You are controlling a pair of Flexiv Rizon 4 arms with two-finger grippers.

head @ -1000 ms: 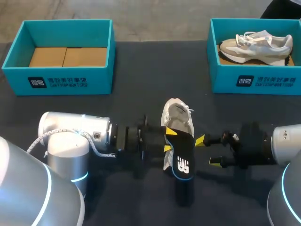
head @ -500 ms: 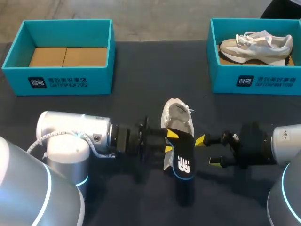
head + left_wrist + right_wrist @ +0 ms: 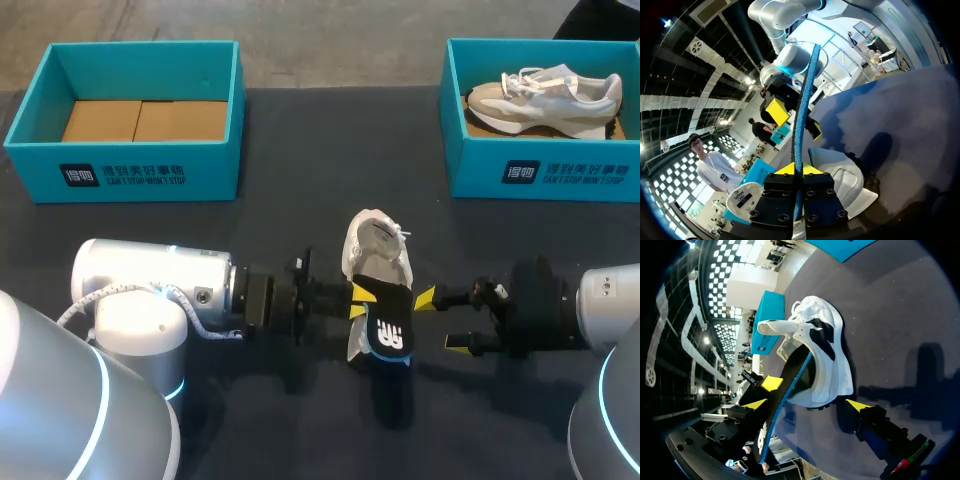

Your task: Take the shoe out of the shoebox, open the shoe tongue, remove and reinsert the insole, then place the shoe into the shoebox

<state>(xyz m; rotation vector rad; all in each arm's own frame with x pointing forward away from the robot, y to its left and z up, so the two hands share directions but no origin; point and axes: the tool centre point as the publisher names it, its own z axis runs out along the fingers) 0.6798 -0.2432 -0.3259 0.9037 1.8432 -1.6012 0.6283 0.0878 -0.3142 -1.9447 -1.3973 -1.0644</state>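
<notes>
**Insole pinched, shoe unheld**

The left gripper (image 3: 357,300) is clamping the insole (image 3: 388,330), whose far end is sitting at the opening of the shoe (image 3: 378,245). The right gripper (image 3: 440,322) is hanging open just beside the shoe. With nothing holding it, the shoe may drag or tip. Beyond the shoe, the left shoebox (image 3: 150,175) is showing bare cardboard and the right shoebox (image 3: 540,175) is holding a second shoe (image 3: 545,97)

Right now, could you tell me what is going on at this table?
The left gripper is shut on the black insole, whose far end is at the opening of the white shoe on the table between the arms. The right gripper is open beside the shoe, not touching it. The left shoebox shows only its cardboard floor, and the right shoebox holds a second shoe.
</notes>
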